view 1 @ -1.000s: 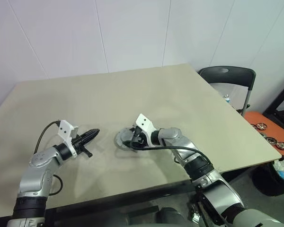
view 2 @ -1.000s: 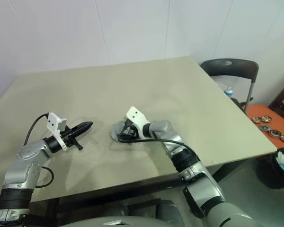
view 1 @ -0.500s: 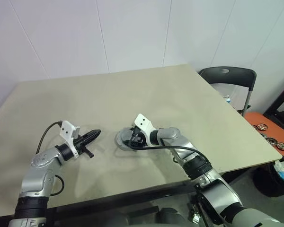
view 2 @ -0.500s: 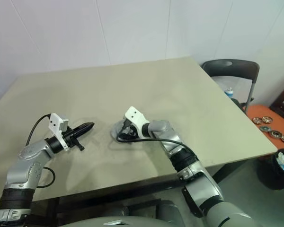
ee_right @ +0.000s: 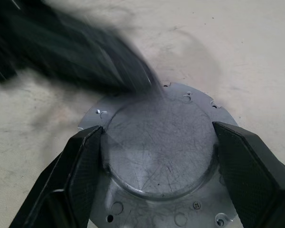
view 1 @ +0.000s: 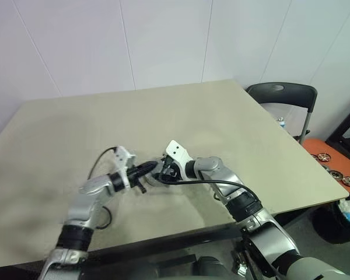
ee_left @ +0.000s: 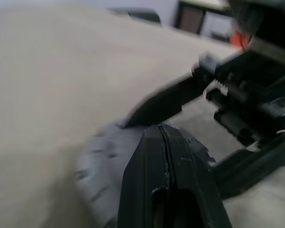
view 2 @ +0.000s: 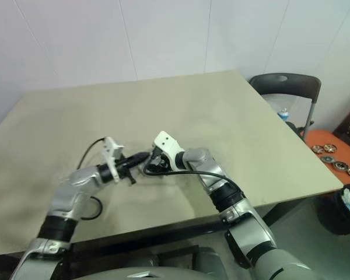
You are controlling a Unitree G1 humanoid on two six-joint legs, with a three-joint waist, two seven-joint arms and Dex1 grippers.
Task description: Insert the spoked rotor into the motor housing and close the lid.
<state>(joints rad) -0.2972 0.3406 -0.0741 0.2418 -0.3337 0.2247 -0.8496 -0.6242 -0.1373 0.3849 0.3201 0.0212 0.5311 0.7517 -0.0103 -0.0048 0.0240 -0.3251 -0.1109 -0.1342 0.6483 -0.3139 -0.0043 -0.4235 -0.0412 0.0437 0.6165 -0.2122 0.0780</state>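
Observation:
The lid (ee_right: 161, 161), a round grey metal cap with a notched, holed flange, lies flat on the table (view 1: 192, 116) near the front middle. My right gripper (ee_right: 157, 128) reaches it from the right, and its two fingers press against opposite sides of the raised centre. My left gripper (view 1: 149, 169) comes in from the left, shut and empty. Its joined fingertips (ee_left: 162, 130) sit at the lid's ribbed rim (ee_left: 99, 180), just above it. The spoked rotor and the motor housing are hidden from view.
A dark folding chair (view 1: 280, 96) stands past the table's right edge. On the floor beyond it is an orange tray (view 1: 332, 163) with several small round parts. The table's front edge is close below both arms.
My left arm has swung to the right across the table, bringing its shut tip from well left of the lid up to the rim. The right gripper has stayed in place on the lid.

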